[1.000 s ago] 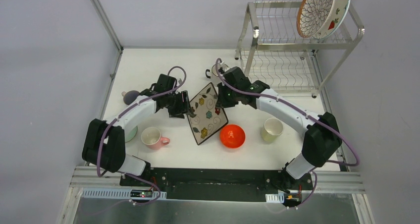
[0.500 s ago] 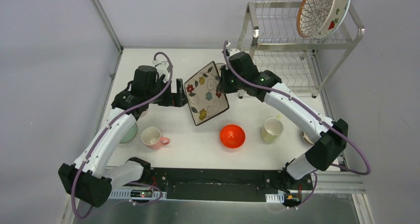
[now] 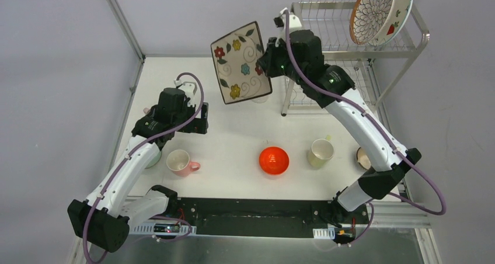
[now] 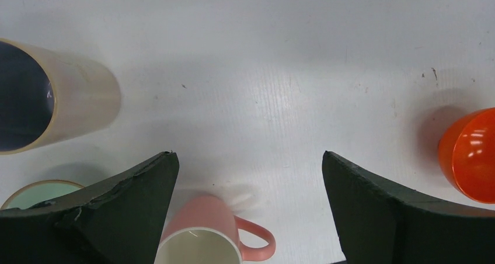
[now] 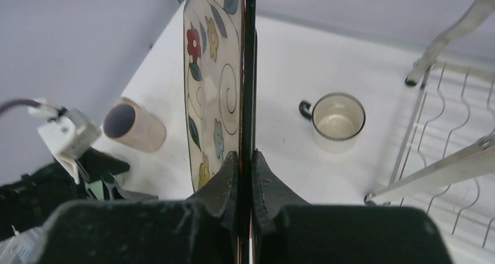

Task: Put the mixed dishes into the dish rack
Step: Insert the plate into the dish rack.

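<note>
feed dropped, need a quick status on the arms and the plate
Right pincer shut on floral rectangular ceramic plate, held on edge beside tall silver wire dish rack. Left pincer open, empty. Nothing seen between plate and rack.

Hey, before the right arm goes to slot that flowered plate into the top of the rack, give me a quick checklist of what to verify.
1. Grip: right jaws are pinched on the edge of the floral plate, which is held on edge: ok.
2. Left jaws out of the way: open wide over the table, nothing between them: ok.
3. Plate clear of the dishes on the table: it is lifted above them: ok.
4. Free slots on the upper shelf of the dish rack: two round plates sit at its right end, the rest is bare: ok.
5. Plate lined up with the slots: cannot tell.
</note>
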{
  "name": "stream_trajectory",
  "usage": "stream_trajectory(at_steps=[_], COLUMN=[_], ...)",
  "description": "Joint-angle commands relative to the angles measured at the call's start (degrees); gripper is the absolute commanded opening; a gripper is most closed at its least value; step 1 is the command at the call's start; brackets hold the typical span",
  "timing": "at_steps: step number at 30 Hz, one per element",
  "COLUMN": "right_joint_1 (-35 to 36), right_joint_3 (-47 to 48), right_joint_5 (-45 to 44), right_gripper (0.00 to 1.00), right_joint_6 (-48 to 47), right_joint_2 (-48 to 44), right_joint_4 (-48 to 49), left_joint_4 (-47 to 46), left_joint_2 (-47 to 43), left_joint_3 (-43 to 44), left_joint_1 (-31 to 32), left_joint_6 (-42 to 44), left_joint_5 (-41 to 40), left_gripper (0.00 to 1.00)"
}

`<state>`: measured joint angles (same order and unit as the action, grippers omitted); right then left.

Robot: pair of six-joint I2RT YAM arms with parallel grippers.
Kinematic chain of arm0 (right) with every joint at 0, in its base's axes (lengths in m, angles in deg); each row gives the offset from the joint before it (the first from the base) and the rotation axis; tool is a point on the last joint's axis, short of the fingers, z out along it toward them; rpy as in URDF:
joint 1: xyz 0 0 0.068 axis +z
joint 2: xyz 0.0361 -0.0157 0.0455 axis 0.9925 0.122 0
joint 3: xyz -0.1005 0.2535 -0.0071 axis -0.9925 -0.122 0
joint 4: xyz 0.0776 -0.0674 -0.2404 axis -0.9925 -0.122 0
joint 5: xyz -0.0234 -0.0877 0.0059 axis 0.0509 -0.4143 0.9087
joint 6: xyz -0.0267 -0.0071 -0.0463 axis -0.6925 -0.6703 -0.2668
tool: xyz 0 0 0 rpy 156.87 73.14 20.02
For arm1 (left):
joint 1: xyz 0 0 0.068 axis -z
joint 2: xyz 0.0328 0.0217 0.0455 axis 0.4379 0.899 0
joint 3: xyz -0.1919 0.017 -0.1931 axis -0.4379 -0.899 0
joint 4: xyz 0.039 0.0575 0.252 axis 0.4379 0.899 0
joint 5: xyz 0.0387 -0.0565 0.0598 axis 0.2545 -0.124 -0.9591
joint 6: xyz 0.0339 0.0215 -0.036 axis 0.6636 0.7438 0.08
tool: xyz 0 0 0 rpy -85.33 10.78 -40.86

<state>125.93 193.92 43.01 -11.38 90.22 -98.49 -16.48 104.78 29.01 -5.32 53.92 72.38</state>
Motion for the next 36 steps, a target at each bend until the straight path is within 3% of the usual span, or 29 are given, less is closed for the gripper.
stream_trajectory(at_steps=[1, 8, 13, 20, 36], right_joint_1=[-0.5, -2.5, -4.9, -11.3, -32.2], right_joint_3=[14.7, 27.9, 32.5, 41.8, 41.4], right_joint_5=[-2.6, -5.4, -8.6, -10.6, -6.6], right_gripper=[0.00, 0.00, 0.00, 0.00, 0.00], right_joint_6=[-1.2, -2.3, -3.5, -2.3, 11.9], right_joint_2=[0.3, 7.3, 10.1, 14.4, 12.0], right_joint_4=[17.1, 17.8, 24.3, 27.8, 32.7], left_joint_4=[-1.8, -1.8, -1.8, -1.9, -1.9], left_joint_2=[-0.7, -1.7, -2.3, -2.7, -1.4], left_joint_3=[-0.1, -0.5, -0.7, -1.1, -0.9], left_joint_1=[0.3, 0.3, 0.3, 0.4, 0.5], left_joint_6=[1.5, 1.8, 2.0, 2.1, 2.3], left_joint_5=[-0.5, 0.0, -0.1, 0.2, 1.1], left_gripper=[0.99, 0.99, 0.99, 0.99, 0.99])
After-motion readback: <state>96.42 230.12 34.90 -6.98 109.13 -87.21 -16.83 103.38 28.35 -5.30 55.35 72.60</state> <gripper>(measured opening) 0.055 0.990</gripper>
